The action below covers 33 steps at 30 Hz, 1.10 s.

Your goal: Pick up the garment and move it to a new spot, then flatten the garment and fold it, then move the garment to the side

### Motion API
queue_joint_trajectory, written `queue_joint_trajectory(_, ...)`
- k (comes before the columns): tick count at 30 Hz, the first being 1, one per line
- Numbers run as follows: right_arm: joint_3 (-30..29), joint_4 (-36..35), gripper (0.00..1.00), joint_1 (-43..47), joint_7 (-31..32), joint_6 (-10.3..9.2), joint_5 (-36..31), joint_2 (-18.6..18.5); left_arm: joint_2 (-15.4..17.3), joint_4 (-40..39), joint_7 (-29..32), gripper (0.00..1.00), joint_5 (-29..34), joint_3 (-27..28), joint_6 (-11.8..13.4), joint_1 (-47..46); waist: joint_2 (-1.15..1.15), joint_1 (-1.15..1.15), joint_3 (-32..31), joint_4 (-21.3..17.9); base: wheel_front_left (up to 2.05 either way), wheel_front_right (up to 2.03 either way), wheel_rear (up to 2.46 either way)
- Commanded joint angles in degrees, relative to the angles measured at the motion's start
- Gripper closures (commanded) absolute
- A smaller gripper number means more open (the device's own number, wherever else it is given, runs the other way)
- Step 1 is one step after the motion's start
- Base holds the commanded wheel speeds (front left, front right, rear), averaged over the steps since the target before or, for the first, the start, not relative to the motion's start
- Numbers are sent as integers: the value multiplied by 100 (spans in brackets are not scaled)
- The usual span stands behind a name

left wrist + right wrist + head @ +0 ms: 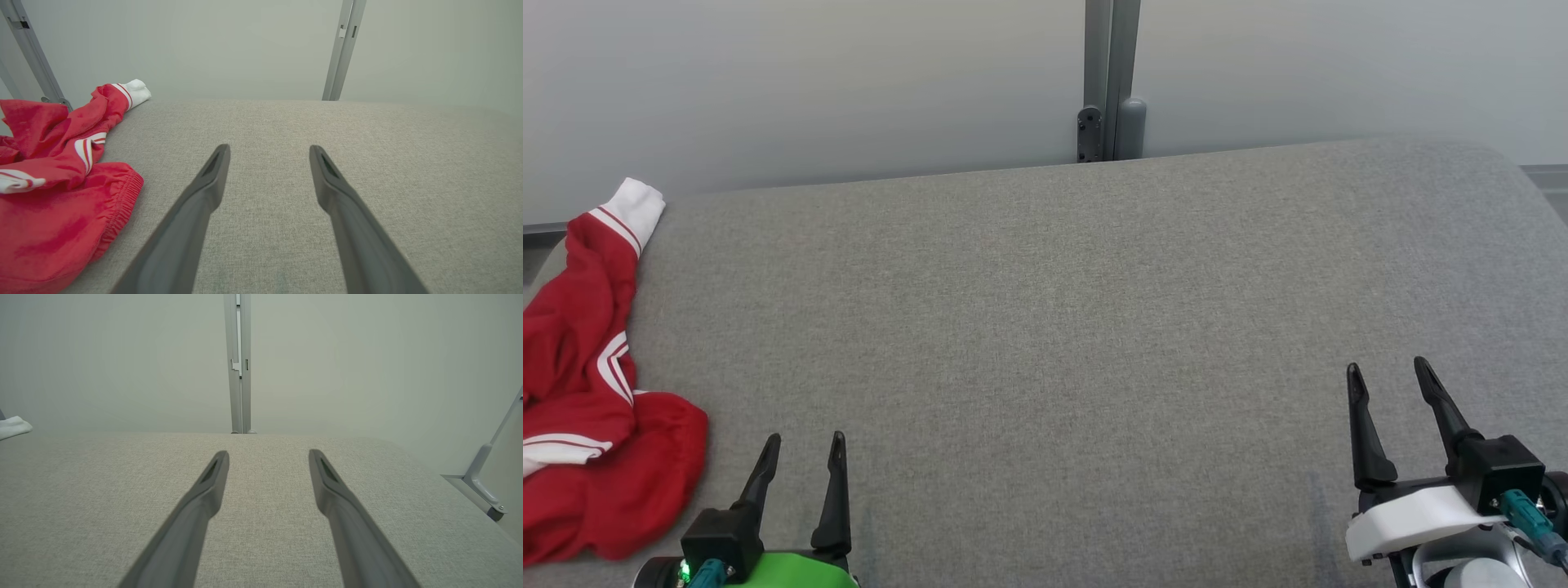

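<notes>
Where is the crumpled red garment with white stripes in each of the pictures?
Head view: the crumpled red garment with white stripes lies at the left edge of the grey fabric surface.
Left wrist view: it lies at the left, with its white cuff farthest away.
Right wrist view: its white cuff peeks in at the left edge.
Shared landmark: the upright grey metal post behind the surface.

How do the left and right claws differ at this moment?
The left claw has a green mount; the right claw has a white one. The left claw sits close beside the garment; the right claw is far from it, across the grey surface. Both stand open and empty.
</notes>
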Motion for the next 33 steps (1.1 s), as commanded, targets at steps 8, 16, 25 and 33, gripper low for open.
queue_joint_trajectory(8, -32, -11, 0, 102, -120, 2, -279, -29, 72, 33, -116, 0, 330, -41, -16, 72, 0, 0, 0, 2, 0, 0, 0)
queue_joint_trajectory(16, 0, -47, 0, 141, -115, 2, -125, -25, 66, 41, -105, 0, 293, -107, -6, -75, 0, 0, 9, 233, 0, 0, 0)
queue_joint_trajectory(25, 391, -8, 0, 230, -115, 1, 54, -26, 36, 53, -98, 0, 301, -11, -2, 31, 0, 0, -133, 1342, 0, 0, 0)
queue_joint_trajectory(33, 921, 131, 0, 57, -115, 1, 110, -27, 18, 10, -98, 0, 298, 205, 0, 254, 0, 0, -194, 2169, 0, 0, 0)
